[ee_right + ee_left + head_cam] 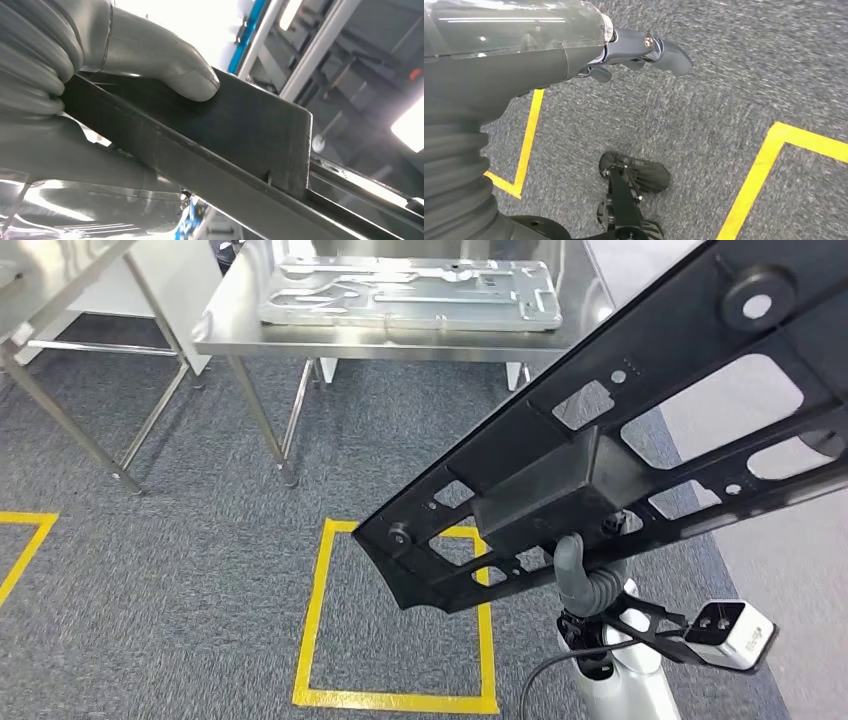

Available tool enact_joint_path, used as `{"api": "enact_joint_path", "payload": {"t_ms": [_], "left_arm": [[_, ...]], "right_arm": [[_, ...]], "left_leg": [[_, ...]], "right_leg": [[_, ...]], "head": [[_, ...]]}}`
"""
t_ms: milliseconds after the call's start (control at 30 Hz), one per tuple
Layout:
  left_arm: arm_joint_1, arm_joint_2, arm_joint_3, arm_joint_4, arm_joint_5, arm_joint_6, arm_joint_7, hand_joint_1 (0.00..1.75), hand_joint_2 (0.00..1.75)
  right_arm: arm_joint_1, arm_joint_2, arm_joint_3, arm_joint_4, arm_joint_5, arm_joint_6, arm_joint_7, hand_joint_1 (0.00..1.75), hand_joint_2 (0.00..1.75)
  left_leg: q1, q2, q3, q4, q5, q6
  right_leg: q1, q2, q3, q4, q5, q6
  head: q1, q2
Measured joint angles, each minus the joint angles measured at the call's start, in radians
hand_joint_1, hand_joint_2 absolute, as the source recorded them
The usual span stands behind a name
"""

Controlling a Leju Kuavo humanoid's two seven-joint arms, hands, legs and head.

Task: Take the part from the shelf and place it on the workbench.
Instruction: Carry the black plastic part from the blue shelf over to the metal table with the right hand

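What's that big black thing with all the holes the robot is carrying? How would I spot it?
Start at the steel workbench ahead; a silver plate lies flat on it. Nearer the camera, above the yellow floor square, the right hand grips a long black frame. Unlike the silver plate, it is black, tilted and off the table.

One long black perforated metal frame part [640, 430], gripped by the right hand [583, 575]; one flat silver stamped metal panel [410, 292] lying on one stainless steel workbench [290, 340]; a second steel-legged table [40, 290] at the left edge; two yellow tape squares on the grey carpet, one whole [395, 700], one cut off [25, 540]; one left hand [644, 50], empty.
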Motion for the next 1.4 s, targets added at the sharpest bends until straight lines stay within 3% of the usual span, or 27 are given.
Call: {"api": "enact_joint_path", "payload": {"t_ms": [67, 133, 200, 233, 267, 300, 333, 400, 467, 567, 633, 667, 733, 767, 800, 833, 900, 967, 1000, 1100, 1167, 1267, 1300, 1333, 1400], "left_arm": [[-0.002, 0.000, 0.000, 0.000, 0.001, -0.008, 0.000, 0.00, 1.75], [-0.004, 0.001, 0.000, 0.000, 0.001, -0.017, 0.000, 0.00, 1.75], [-0.003, 0.001, 0.000, 0.000, 0.001, -0.022, 0.001, 0.00, 1.75], [0.000, 0.001, 0.000, 0.000, 0.001, -0.023, 0.002, 0.00, 1.75], [0.003, 0.001, 0.000, 0.000, 0.001, -0.023, 0.004, 0.00, 1.75], [0.005, 0.001, 0.000, 0.000, 0.001, -0.024, 0.005, 0.00, 1.75], [0.006, 0.001, 0.001, 0.000, 0.001, -0.025, 0.007, 0.00, 1.75], [0.004, 0.002, 0.001, 0.000, 0.001, -0.030, 0.008, 0.00, 1.75], [0.001, 0.002, 0.000, 0.000, 0.000, -0.033, 0.010, 0.00, 1.75], [-0.001, 0.002, 0.000, 0.000, -0.001, -0.034, 0.011, 0.00, 1.75], [-0.002, 0.002, 0.001, 0.000, -0.002, -0.034, 0.011, 0.00, 1.75], [-0.003, 0.002, 0.001, 0.000, -0.003, -0.034, 0.011, 0.00, 1.75], [-0.003, 0.003, 0.001, 0.000, -0.004, -0.035, 0.011, 0.00, 1.75], [-0.003, 0.003, 0.001, 0.000, -0.005, -0.036, 0.011, 0.00, 1.75], [-0.003, 0.003, 0.001, 0.000, -0.005, -0.037, 0.011, 0.00, 1.75], [-0.003, 0.003, 0.001, 0.000, -0.006, -0.039, 0.010, 0.00, 1.75], [-0.003, 0.003, 0.001, 0.000, -0.007, -0.040, 0.010, 0.00, 1.75], [-0.003, 0.002, 0.000, 0.000, -0.008, -0.041, 0.009, 0.00, 1.75], [-0.003, 0.002, 0.000, 0.000, -0.008, -0.041, 0.008, 0.00, 1.75], [-0.005, 0.003, 0.000, 0.000, -0.009, -0.041, 0.006, 0.00, 1.75], [-0.008, 0.004, 0.000, 0.000, -0.011, -0.043, 0.005, 0.00, 1.75], [-0.007, 0.004, 0.000, 0.000, -0.012, -0.044, 0.003, 0.00, 1.75], [-0.005, 0.004, 0.000, 0.000, -0.012, -0.045, 0.002, 0.00, 1.75], [-0.003, 0.004, 0.000, 0.000, -0.013, -0.045, 0.001, 0.00, 1.75], [0.000, 0.004, 0.000, 0.000, -0.014, -0.046, 0.000, 0.00, 1.75]], "right_arm": [[0.000, -0.001, 0.000, -0.002, 0.010, -0.011, 0.000, 1.75, 1.75], [-0.002, -0.001, 0.000, -0.007, 0.018, -0.021, 0.000, 1.75, 1.75], [-0.005, -0.001, 0.002, -0.010, 0.021, -0.025, 0.000, 1.75, 1.75], [-0.006, -0.001, 0.003, -0.010, 0.022, -0.026, 0.000, 1.75, 1.75], [-0.005, -0.001, 0.003, -0.010, 0.023, -0.026, 0.000, 1.75, 1.75], [-0.005, -0.001, 0.003, -0.010, 0.023, -0.027, 0.000, 1.75, 1.75], [-0.005, -0.001, 0.003, -0.010, 0.023, -0.027, 0.000, 1.75, 1.75], [-0.006, -0.001, 0.002, -0.010, 0.023, -0.029, 0.000, 1.75, 1.75], [-0.006, -0.001, 0.002, -0.011, 0.024, -0.031, 0.000, 1.75, 1.75], [-0.007, -0.002, 0.002, -0.014, 0.025, -0.035, 0.000, 1.75, 1.75], [-0.007, -0.002, 0.002, -0.019, 0.025, -0.038, 0.000, 1.75, 1.75], [-0.008, -0.002, 0.002, -0.021, 0.025, -0.039, 0.000, 1.75, 1.75], [-0.008, -0.004, 0.002, -0.023, 0.026, -0.042, 0.000, 1.75, 1.75], [-0.006, -0.005, 0.001, -0.023, 0.026, -0.043, 0.000, 1.75, 1.75], [-0.005, -0.006, 0.001, -0.023, 0.026, -0.043, 0.000, 1.75, 1.75], [-0.004, -0.006, 0.001, -0.023, 0.026, -0.043, 0.000, 1.75, 1.75], [-0.004, -0.007, 0.001, -0.024, 0.026, -0.043, 0.000, 1.75, 1.75], [-0.006, -0.007, 0.001, -0.026, 0.027, -0.043, 0.000, 1.75, 1.75], [-0.006, -0.008, 0.001, -0.026, 0.027, -0.043, 0.000, 1.75, 1.75], [-0.005, -0.008, 0.000, -0.028, 0.028, -0.044, 0.000, 1.75, 1.75], [-0.006, -0.008, 0.000, -0.032, 0.029, -0.044, 0.000, 1.75, 1.75], [-0.002, -0.008, -0.001, -0.035, 0.029, -0.043, 0.000, 1.75, 1.75], [0.003, -0.008, -0.001, -0.035, 0.029, -0.042, 0.000, 1.75, 1.75], [0.009, -0.008, -0.001, -0.035, 0.029, -0.042, 0.000, 1.75, 1.75], [0.015, -0.008, -0.001, -0.037, 0.029, -0.041, 0.000, 1.75, 1.75]], "left_leg": [[0.002, 0.013, 0.006, 0.000, -0.006, -0.012], [0.007, -0.017, -0.003, 0.034, -0.033, -0.022], [0.010, -0.071, -0.056, 0.150, -0.094, -0.027], [0.011, -0.086, -0.094, 0.222, -0.124, -0.029], [0.011, -0.093, -0.125, 0.277, -0.138, -0.030], [0.011, -0.095, -0.141, 0.297, -0.132, -0.029], [0.011, -0.095, -0.137, 0.276, -0.106, -0.028], [0.011, -0.096, -0.083, 0.143, -0.026, -0.021], [0.007, -0.098, -0.037, 0.034, 0.015, -0.010], [0.004, -0.098, -0.028, 0.012, 0.017, 0.007], [0.007, -0.097, -0.025, 0.004, 0.022, 0.021], [0.009, -0.096, -0.023, 0.001, 0.024, 0.026], [0.008, -0.095, -0.024, 0.000, 0.024, 0.031], [0.008, -0.095, -0.024, 0.000, 0.023, 0.031], [0.008, -0.095, -0.024, 0.000, 0.022, 0.031], [0.008, -0.095, -0.022, 0.001, 0.021, 0.030], [0.008, -0.096, -0.014, 0.001, 0.016, 0.025], [0.004, -0.096, -0.010, 0.003, 0.009, 0.015], [0.003, -0.096, -0.009, 0.003, 0.007, 0.009], [0.004, -0.092, -0.004, 0.001, -0.002, -0.009], [0.005, -0.093, -0.017, 0.042, -0.026, -0.019], [0.006, -0.094, -0.117, 0.226, -0.098, -0.024], [0.006, -0.094, -0.149, 0.274, -0.107, -0.024], [0.005, -0.094, -0.166, 0.289, -0.097, -0.022], [0.004, -0.095, -0.141, 0.203, -0.023, -0.013]], "right_leg": [[0.001, 0.023, 0.000, -0.002, 0.001, -0.014], [-0.004, 0.038, 0.005, -0.008, 0.003, -0.028], [-0.005, 0.051, 0.007, -0.011, 0.002, -0.037], [-0.003, 0.059, 0.007, -0.011, 0.002, -0.040], [-0.002, 0.068, 0.008, -0.011, 0.001, -0.041], [0.000, 0.076, 0.009, -0.010, 0.000, -0.041], [0.001, 0.083, 0.011, -0.009, -0.001, -0.041], [0.001, 0.092, 0.017, -0.006, -0.006, -0.036], [0.004, 0.098, 0.020, -0.002, -0.010, -0.028], [0.005, 0.101, 0.018, -0.002, -0.011, -0.011], [0.002, 0.099, 0.007, 0.026, -0.032, 0.000], [0.001, 0.098, -0.013, 0.069, -0.057, 0.005], [-0.002, 0.096, -0.080, 0.206, -0.120, 0.012], [-0.004, 0.095, -0.112, 0.265, -0.139, 0.015], [-0.006, 0.095, -0.130, 0.294, -0.139, 0.016], [-0.007, 0.094, -0.127, 0.283, -0.120, 0.016], [-0.008, 0.088, -0.067, 0.152, -0.045, 0.012], [-0.003, 0.083, -0.009, 0.029, -0.001, 0.003], [0.000, 0.082, 0.002, 0.003, 0.002, -0.003], [0.001, 0.087, 0.006, -0.006, -0.004, -0.020], [-0.003, 0.088, 0.021, -0.015, -0.007, -0.033], [0.000, 0.088, 0.035, -0.018, -0.016, -0.044], [0.002, 0.089, 0.038, -0.018, -0.019, -0.044], [0.003, 0.091, 0.042, -0.017, -0.024, -0.044], [0.005, 0.094, 0.054, -0.015, -0.034, -0.042]], "head": [[0.000, 0.000], [0.000, 0.000], [0.000, 0.000], [0.000, 0.000], [0.000, 0.000], [0.000, 0.000], [0.000, 0.000], [0.000, 0.000], [0.000, 0.000], [0.000, 0.000], [0.000, 0.000], [0.000, 0.000], [0.000, 0.000], [0.000, 0.000], [0.000, 0.000], [0.000, 0.000], [0.000, 0.000], [0.000, 0.000], [0.000, 0.000], [0.000, 0.000], [0.000, 0.000], [0.000, 0.000], [0.000, 0.000], [0.000, 0.000], [0.000, 0.000]]}}
